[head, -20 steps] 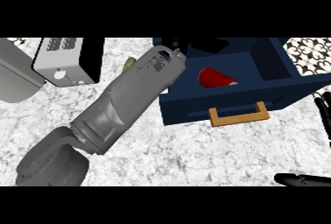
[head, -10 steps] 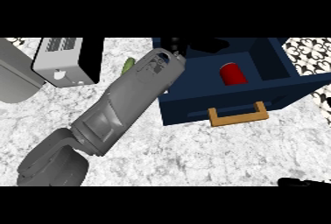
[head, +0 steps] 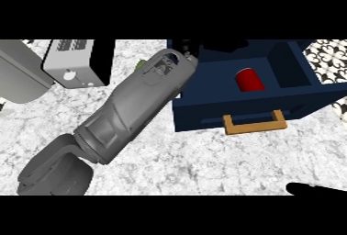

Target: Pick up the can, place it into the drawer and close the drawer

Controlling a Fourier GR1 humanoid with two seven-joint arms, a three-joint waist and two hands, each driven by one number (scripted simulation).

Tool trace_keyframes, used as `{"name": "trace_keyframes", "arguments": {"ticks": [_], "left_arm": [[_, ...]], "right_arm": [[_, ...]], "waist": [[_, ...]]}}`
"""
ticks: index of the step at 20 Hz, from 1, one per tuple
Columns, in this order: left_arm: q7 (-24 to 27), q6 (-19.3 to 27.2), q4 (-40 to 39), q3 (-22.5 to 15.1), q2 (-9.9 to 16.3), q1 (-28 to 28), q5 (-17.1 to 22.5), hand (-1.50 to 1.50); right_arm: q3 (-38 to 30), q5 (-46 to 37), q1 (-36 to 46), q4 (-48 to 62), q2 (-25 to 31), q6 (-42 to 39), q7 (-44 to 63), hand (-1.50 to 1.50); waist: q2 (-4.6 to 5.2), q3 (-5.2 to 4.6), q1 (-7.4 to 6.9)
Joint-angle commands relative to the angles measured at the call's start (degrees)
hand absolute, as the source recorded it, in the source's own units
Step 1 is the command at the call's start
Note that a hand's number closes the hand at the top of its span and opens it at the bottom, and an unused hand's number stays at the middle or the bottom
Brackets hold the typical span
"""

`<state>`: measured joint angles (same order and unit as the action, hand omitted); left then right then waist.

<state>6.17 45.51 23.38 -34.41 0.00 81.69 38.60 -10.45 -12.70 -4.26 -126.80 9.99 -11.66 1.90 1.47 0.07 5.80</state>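
Note:
The red can (head: 249,79) lies inside the open dark blue drawer (head: 203,103), in its middle compartment, with nothing touching it. My left forearm runs from the lower left up to the drawer's back left corner. There my left hand (head: 190,46) hangs over the drawer's rear edge, its fingers stretched out along the back and holding nothing. The drawer's wooden handle (head: 254,124) faces me. Only a black tip of my right hand (head: 313,189) shows at the lower right edge.
A white and black box-shaped appliance (head: 73,63) stands at the back left, with a grey slab (head: 19,75) beside it. A small green thing (head: 142,64) peeks out behind my left wrist. A patterned surface (head: 331,56) lies right of the drawer.
The can was tilted under my left hand a second ago; it now lies settled in the drawer, free of the hand. My right hand has slid further out of view.

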Motion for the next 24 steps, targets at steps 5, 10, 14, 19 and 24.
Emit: {"name": "trace_keyframes", "arguments": {"ticks": [5,10,14,19,24], "left_arm": [[1.1,2.5,2.8,-0.2,0.0,0.9,2.2,-1.50],[-0.2,3.0,2.3,-0.6,0.0,1.6,2.4,-1.50],[-1.0,1.6,2.2,0.2,0.0,1.6,1.2,-1.50],[-6.2,3.6,5.8,-0.5,2.5,2.4,-0.7,-1.50],[-9.9,3.8,15.2,-1.8,7.7,-3.1,-3.2,-1.50]], "right_arm": [[5.6,-17.7,4.5,2.9,4.8,1.5,-0.3,-1.50],[11.3,-30.4,7.2,9.5,5.8,5.0,-2.5,-1.50],[15.8,-39.1,11.5,19.4,4.6,8.2,-2.0,-1.50],[17.6,-47.2,12.7,27.2,3.6,12.9,-1.4,-1.50],[15.3,-46.7,14.1,37.0,-0.3,21.6,-4.8,-1.50]], "waist": [[-0.60,-0.04,-3.18],[-0.68,-0.03,-4.25],[-0.97,-0.05,-6.39],[-1.53,-0.05,-6.84],[-1.87,-0.04,-7.65]]}}
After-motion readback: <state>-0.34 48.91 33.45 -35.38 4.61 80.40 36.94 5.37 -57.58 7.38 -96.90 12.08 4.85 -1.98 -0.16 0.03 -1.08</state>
